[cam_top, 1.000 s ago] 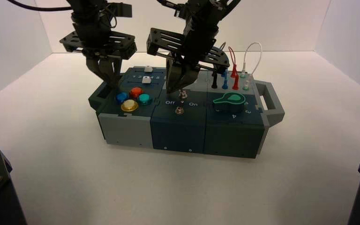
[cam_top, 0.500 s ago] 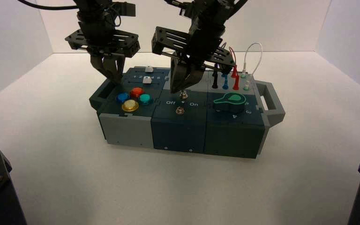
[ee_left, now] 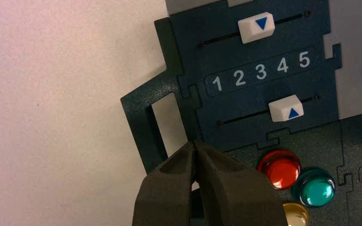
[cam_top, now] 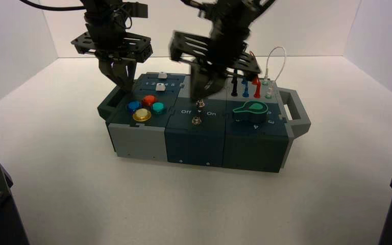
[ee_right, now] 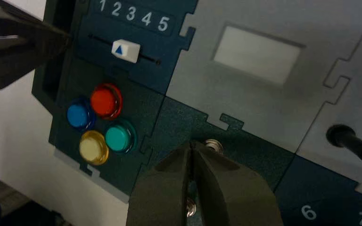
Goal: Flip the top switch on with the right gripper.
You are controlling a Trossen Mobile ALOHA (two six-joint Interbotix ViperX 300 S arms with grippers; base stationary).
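The top switch (cam_top: 200,104) is a tiny metal toggle between the white Off and On lettering on the box's dark middle panel. My right gripper (cam_top: 199,96) hangs just above it, fingers shut. In the right wrist view the shut gripper (ee_right: 192,144) has its tips right beside the top switch's silver ring (ee_right: 214,145); the lever is mostly hidden behind one finger. The like bottom switch (ee_right: 190,207) shows through the slit between the fingers. My left gripper (cam_top: 124,85) is shut and empty over the box's left rear corner (ee_left: 195,143).
Blue, red, yellow and teal push buttons (cam_top: 145,106) sit left of the switches. Two white sliders (ee_left: 256,27) lie behind them by numbers 1 to 5. The green-topped knob (cam_top: 252,107) and plugged wires (cam_top: 255,87) stand at the right. The box has end handles (cam_top: 295,111).
My right gripper has shifted a little to the right and up over the top switch. My left gripper has risen slightly and then stayed put.
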